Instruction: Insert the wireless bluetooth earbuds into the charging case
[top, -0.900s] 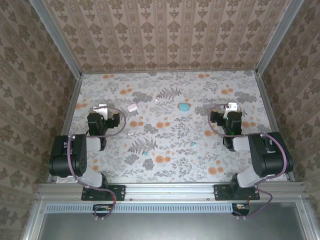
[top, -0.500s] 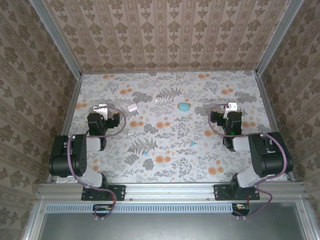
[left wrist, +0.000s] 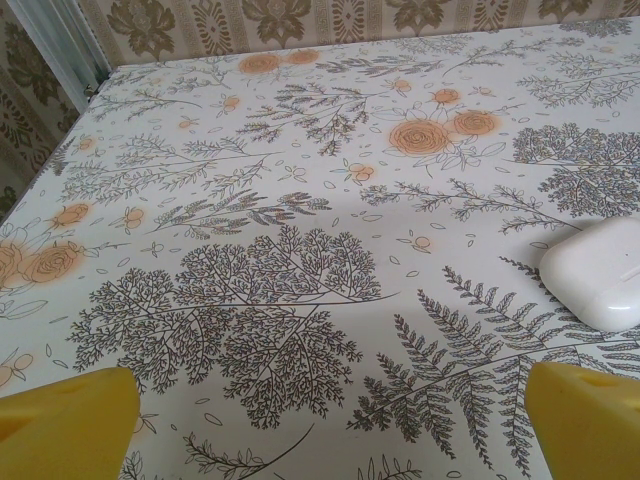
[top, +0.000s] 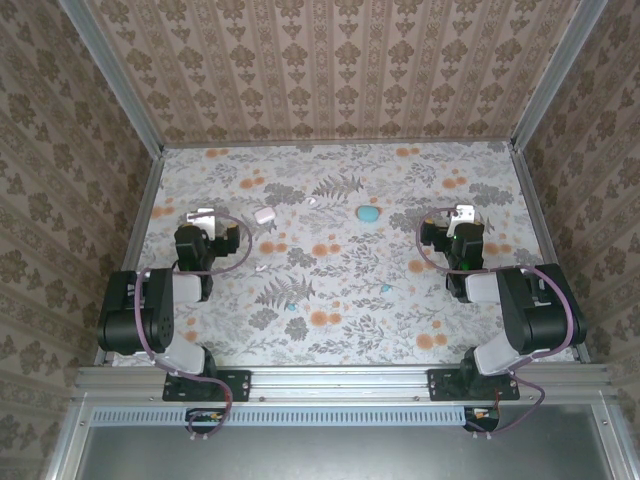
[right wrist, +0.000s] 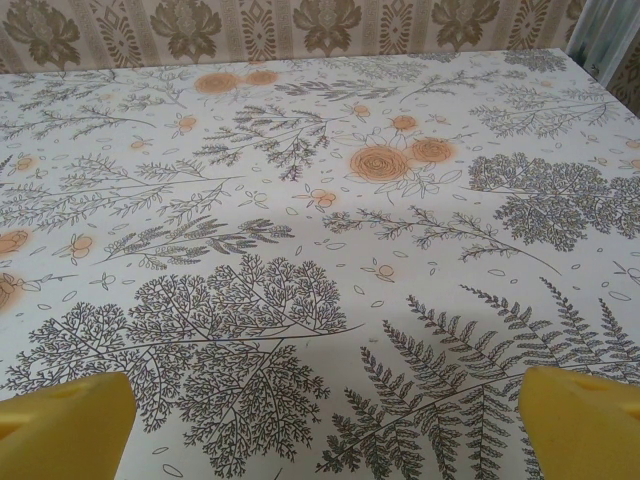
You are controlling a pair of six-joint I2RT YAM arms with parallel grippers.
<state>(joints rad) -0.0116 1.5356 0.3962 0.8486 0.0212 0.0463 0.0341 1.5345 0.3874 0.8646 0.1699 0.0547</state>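
Observation:
A closed white charging case (top: 264,214) lies left of centre on the floral table, and a teal case (top: 369,213) lies right of it. Tiny earbuds are scattered: a white one (top: 312,201) between the cases, another white one (top: 256,268) nearer, and teal ones (top: 386,288) (top: 292,307) in the middle. My left gripper (top: 203,216) rests open, left of the white case. In the left wrist view the white case (left wrist: 597,272) sits ahead and right of the open gripper (left wrist: 330,430). My right gripper (top: 463,213) (right wrist: 325,430) is open over bare cloth, right of the teal case.
The floral tablecloth (top: 340,250) is fenced by wallpapered walls and metal posts (top: 140,215) at the left, right and back. Both arms are folded back near their bases at the near edge (top: 340,375).

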